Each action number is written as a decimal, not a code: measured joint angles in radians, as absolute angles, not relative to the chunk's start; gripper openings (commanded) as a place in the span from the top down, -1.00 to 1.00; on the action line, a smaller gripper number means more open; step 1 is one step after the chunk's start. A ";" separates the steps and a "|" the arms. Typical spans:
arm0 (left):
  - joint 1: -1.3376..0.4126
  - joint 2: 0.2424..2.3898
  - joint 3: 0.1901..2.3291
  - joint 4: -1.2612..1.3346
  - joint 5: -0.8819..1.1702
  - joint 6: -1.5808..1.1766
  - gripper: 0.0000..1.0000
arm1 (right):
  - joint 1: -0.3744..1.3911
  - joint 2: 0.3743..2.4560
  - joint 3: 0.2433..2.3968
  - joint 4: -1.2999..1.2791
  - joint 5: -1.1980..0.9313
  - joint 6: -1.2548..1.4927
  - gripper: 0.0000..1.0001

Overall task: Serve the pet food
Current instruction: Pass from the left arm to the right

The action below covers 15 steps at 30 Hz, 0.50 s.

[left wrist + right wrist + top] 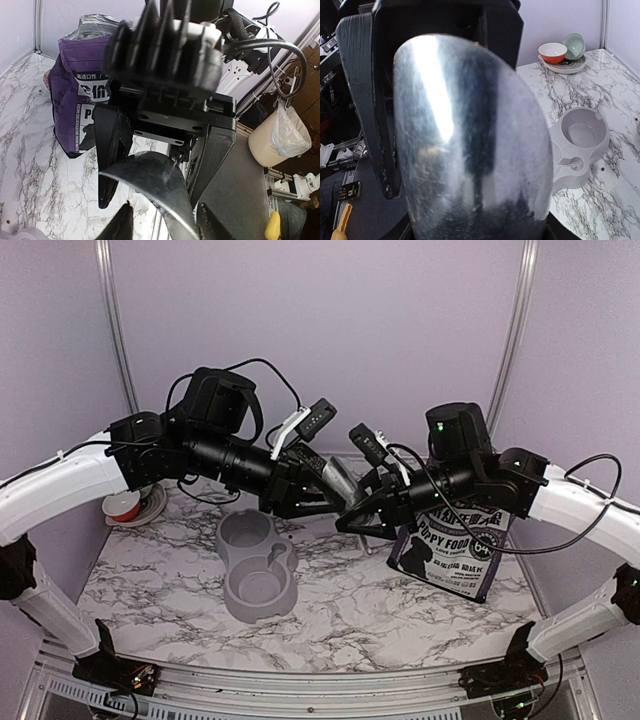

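Right gripper (157,180) clamped across metal scoop (470,140), mid-air over table (400,620) centre. Left gripper (167,225) jaws parted, loose around scoop's other end. Pet food not visible, presumably inside upright bag (455,545) at right edge, to the right of right gripper, nearer right arm.

grey double bowl (258,558), metal scoop (470,140)

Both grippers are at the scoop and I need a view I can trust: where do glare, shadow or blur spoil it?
Top view: even light and sharp, but the scoop is small and partly hidden. Right wrist view: the scoop fills the frame, soft, with a bright glare streak; the bowl behind it is sharp. Left wrist view: the scoop is dark in shadow; the bag is crisp.
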<state>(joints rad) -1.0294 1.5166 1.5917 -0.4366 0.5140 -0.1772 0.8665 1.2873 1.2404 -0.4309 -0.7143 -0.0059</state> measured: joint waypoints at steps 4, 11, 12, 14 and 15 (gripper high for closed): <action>-1.029 1.507 1.581 -0.436 0.505 -0.176 -0.23 | 0.867 1.275 1.239 -0.407 -0.711 0.005 0.27; -1.029 1.446 1.545 -0.430 0.468 -0.168 -0.49 | 0.867 1.256 1.221 -0.355 -0.686 0.036 0.33; -1.029 1.431 1.536 -0.429 0.459 -0.168 -0.56 | 0.867 1.249 1.216 -0.347 -0.680 0.042 0.34; -1.029 1.405 1.520 -0.427 0.433 -0.163 -0.77 | 0.867 1.234 1.206 -0.329 -0.660 0.054 0.34; -1.029 1.391 1.512 -0.427 0.419 -0.159 -0.85 | 0.867 1.227 1.204 -0.322 -0.646 0.060 0.34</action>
